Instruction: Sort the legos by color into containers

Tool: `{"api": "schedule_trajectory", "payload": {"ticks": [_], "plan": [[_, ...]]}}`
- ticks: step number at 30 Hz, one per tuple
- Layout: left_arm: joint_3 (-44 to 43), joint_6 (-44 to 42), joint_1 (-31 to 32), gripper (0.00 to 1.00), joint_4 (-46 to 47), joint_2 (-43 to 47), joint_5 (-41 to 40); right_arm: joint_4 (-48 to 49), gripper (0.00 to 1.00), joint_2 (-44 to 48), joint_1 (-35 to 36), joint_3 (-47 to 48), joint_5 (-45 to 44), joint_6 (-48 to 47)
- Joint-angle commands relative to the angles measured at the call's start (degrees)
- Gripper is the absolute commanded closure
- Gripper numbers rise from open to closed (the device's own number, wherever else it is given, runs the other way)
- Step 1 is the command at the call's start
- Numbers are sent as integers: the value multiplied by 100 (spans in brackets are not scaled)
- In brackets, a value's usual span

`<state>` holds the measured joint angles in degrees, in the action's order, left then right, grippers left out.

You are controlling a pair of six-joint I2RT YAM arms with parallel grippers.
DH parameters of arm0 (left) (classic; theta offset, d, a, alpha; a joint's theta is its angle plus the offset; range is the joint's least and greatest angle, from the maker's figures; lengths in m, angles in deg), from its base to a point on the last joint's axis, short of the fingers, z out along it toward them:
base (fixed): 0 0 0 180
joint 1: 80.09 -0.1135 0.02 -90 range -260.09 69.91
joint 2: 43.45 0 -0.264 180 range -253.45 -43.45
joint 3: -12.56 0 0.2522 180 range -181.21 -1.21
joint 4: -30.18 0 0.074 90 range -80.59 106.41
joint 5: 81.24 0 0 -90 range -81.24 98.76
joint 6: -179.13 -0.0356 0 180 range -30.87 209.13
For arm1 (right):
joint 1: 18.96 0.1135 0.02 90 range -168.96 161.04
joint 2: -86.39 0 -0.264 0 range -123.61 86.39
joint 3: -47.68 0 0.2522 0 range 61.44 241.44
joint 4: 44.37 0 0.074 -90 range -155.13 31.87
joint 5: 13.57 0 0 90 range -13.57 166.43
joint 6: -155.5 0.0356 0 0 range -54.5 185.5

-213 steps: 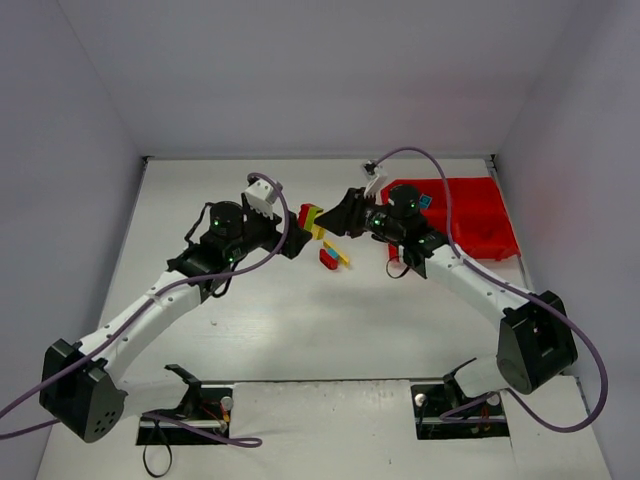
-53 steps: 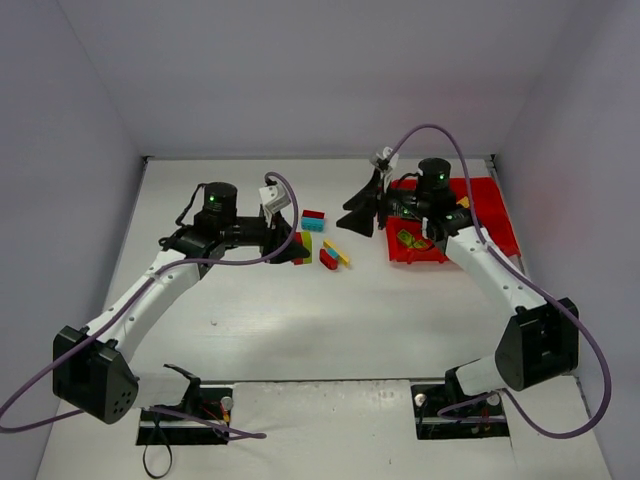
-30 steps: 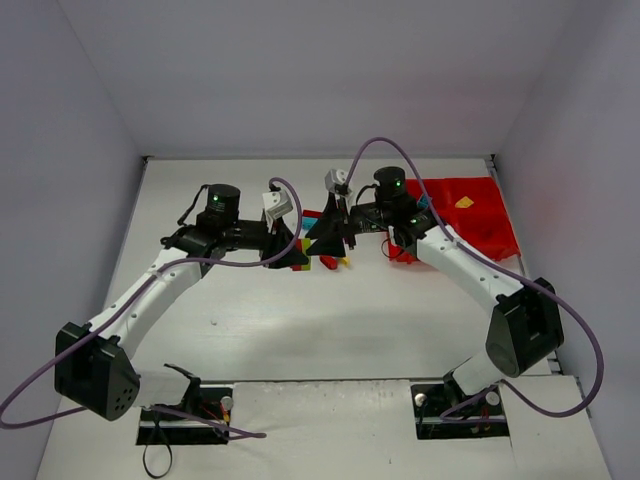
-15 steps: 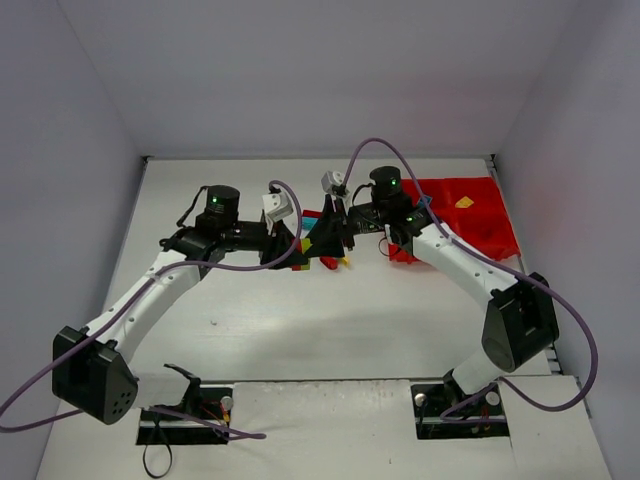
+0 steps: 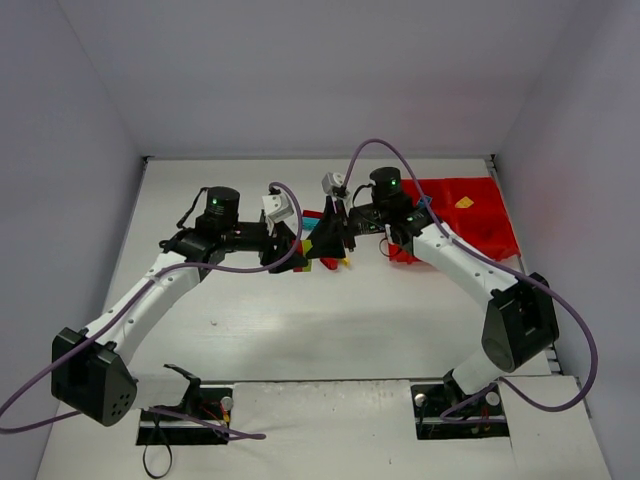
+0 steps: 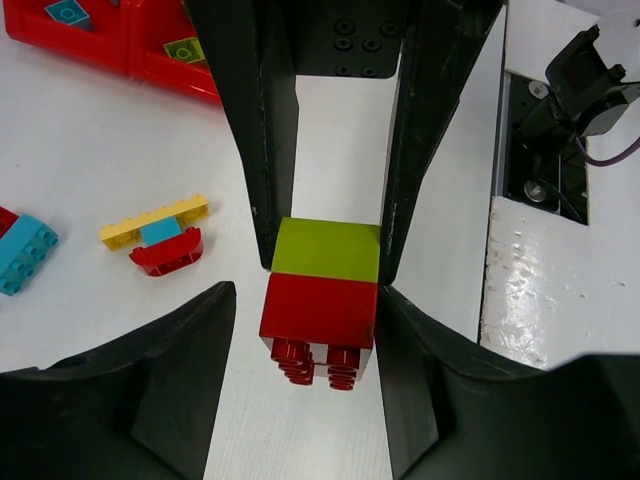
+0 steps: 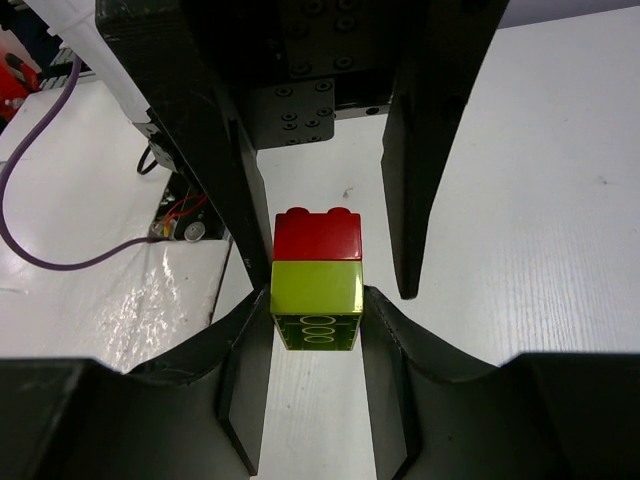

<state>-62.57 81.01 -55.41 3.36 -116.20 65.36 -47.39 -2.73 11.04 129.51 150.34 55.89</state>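
A lime green lego with a red lego stuck to it hangs between both grippers above the table, left of the red tray. My right gripper is shut on the green brick, both pads against its sides. My left gripper stands open around the red brick, with a gap showing on its left side. From above, the pair sits between the two black gripper heads. A yellow lego lies in a far tray compartment. A cyan lego and a green one lie in other compartments.
On the table beside the grippers lie a yellow bar carrying a cyan piece, a red arch brick and a cyan brick. A red brick lies just beyond the grippers. Walls close the table at the back and sides.
My left gripper has opened off the red brick. The right gripper keeps its hold on the green brick. Both arms have hardly moved in the last half second.
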Motion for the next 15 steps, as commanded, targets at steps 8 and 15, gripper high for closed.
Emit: {"api": "schedule_trajectory", "payload": {"ticks": [8,15], "plan": [[-218,-304,19,49,199,112,-61,156,100,440,-258,198,185,-59],[-209,-295,71,57,251,94,27,156,100,387,-249,180,229,-41]]}}
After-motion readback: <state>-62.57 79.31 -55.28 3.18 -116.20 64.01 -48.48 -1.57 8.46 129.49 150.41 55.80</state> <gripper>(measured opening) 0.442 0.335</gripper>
